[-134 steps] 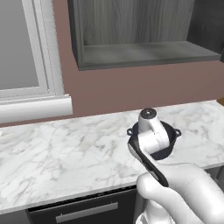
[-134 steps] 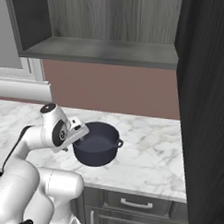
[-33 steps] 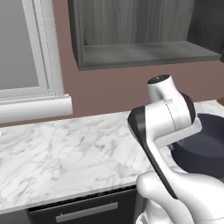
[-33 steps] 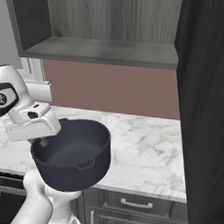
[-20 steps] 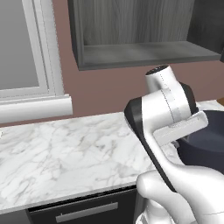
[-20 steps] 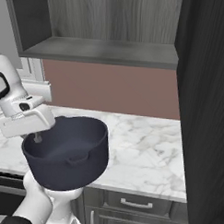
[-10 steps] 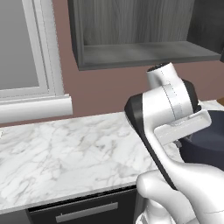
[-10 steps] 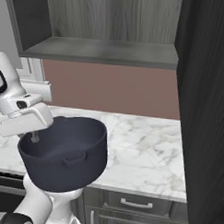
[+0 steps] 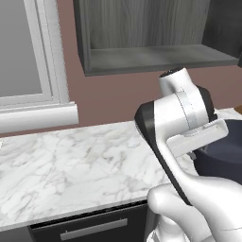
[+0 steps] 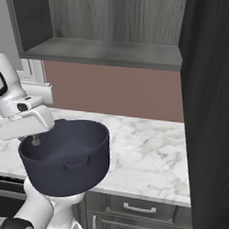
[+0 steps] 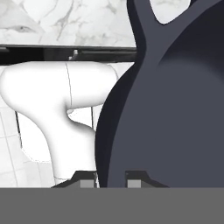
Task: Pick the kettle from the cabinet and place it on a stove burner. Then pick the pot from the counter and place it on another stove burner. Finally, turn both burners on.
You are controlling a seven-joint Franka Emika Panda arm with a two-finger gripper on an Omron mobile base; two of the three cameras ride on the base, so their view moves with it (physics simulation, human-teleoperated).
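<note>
The dark navy pot (image 10: pixel 67 161) hangs in the air over the front edge of the white marble counter (image 10: pixel 148 151), roughly level. My gripper (image 10: pixel 35 140) is shut on its rim on the left side, one finger inside the pot. In the hand view the gripper (image 11: pixel 110 181) straddles the pot wall (image 11: pixel 175 109), with a loop handle at the top. From the left base view the pot (image 9: pixel 224 151) peeks out behind my white hand. The grey wood-grain cabinet (image 10: pixel 105 52) above has a bare shelf. The kettle and the stove burners are out of view.
A window with a pale sill (image 9: pixel 38 116) stands at the left above the counter (image 9: pixel 71 165). A tall dark panel (image 10: pixel 208 116) walls off the right side. Dark base drawers with bar handles (image 10: pixel 140 209) run under the counter edge.
The arm has lifted the pot off the counter and carried it well to the left in the right base view and much nearer the base. The grip on the rim is unchanged.
</note>
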